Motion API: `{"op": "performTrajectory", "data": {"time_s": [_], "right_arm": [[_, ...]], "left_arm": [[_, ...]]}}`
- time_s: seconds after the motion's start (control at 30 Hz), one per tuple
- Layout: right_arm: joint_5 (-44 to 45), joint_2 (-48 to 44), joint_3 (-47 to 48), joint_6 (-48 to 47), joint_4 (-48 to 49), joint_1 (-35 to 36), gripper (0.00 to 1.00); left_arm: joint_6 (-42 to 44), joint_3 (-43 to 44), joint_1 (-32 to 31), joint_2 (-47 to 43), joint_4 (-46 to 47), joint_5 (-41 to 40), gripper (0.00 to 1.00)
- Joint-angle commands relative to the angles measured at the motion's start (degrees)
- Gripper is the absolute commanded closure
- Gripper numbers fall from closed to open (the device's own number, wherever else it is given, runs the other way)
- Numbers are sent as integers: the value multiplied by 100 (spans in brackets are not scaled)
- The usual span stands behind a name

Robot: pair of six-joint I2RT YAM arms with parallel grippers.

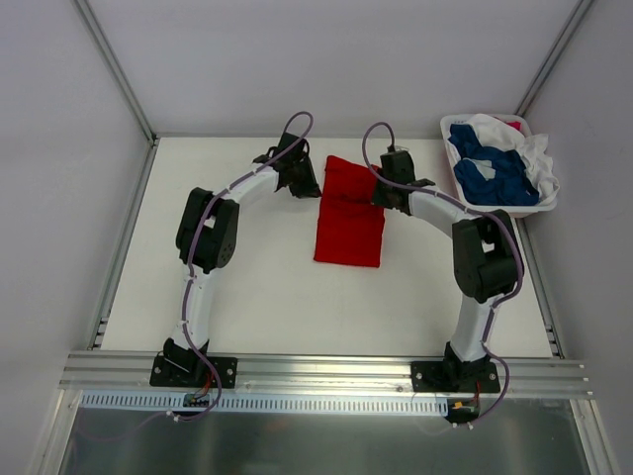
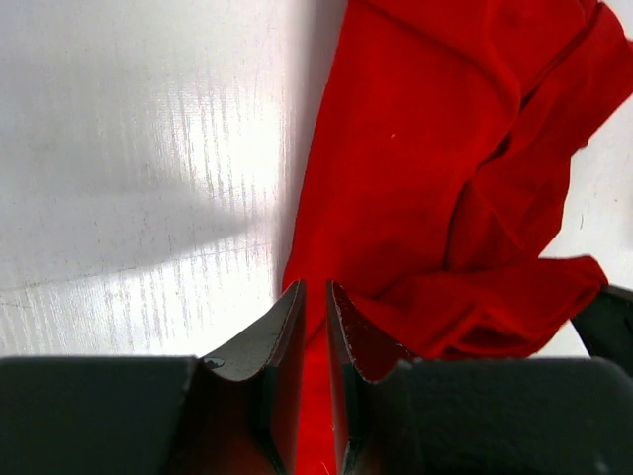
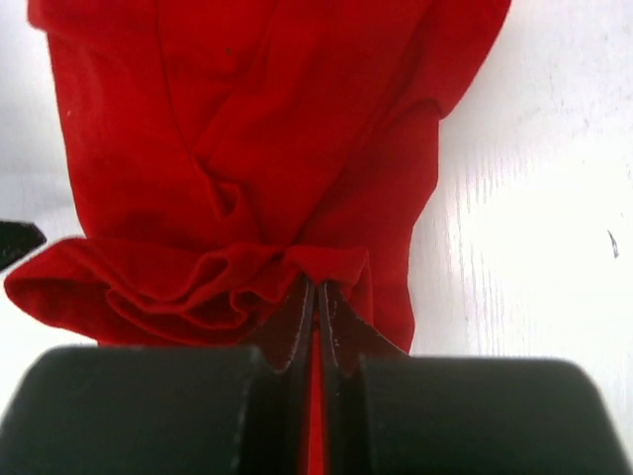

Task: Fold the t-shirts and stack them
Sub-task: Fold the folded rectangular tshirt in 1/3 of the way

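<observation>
The red t-shirt (image 1: 349, 223) lies mid-table, folded into a long narrow strip running from far to near. My left gripper (image 1: 309, 188) is partway along its left edge and my right gripper (image 1: 382, 194) partway along its right edge. In the left wrist view the left gripper (image 2: 316, 289) has its jaws nearly closed with red cloth (image 2: 435, 148) between them. In the right wrist view the right gripper (image 3: 316, 285) is shut on a bunched edge of the red shirt (image 3: 247, 119). Dark blue (image 1: 490, 178) and white (image 1: 532, 156) shirts lie crumpled in the basket.
The white plastic basket (image 1: 504, 210) stands at the far right corner of the table. Metal frame posts and grey walls border the table at the left, back and right. The aluminium rail with both arm bases runs along the near edge.
</observation>
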Motion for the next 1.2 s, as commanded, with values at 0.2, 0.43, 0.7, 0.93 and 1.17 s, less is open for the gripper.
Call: {"op": "performTrajectory", "data": {"time_s": [0.2,0.43,0.7,0.93,1.17], "right_arm": [[-76,540,760,-85,-195,-190,72],[64,391,514,-182,-222,-207,49],[301,-356,-30,-269,-222,-207,48],[469,-1252,-883,-155,-213,-216,48],[530,-2209,-1612,-59,-239,-199,48]], "left_arm": [[177,-139,25,-132,-34,119,80],[204,-482,25,-370,-25,84,64],[291,-1123,17,-949,-17,-65,61],[274,-1975,-36,-1608,-8,-118,62],[195,-2293,-317,-2040,19,-127,62]]}}
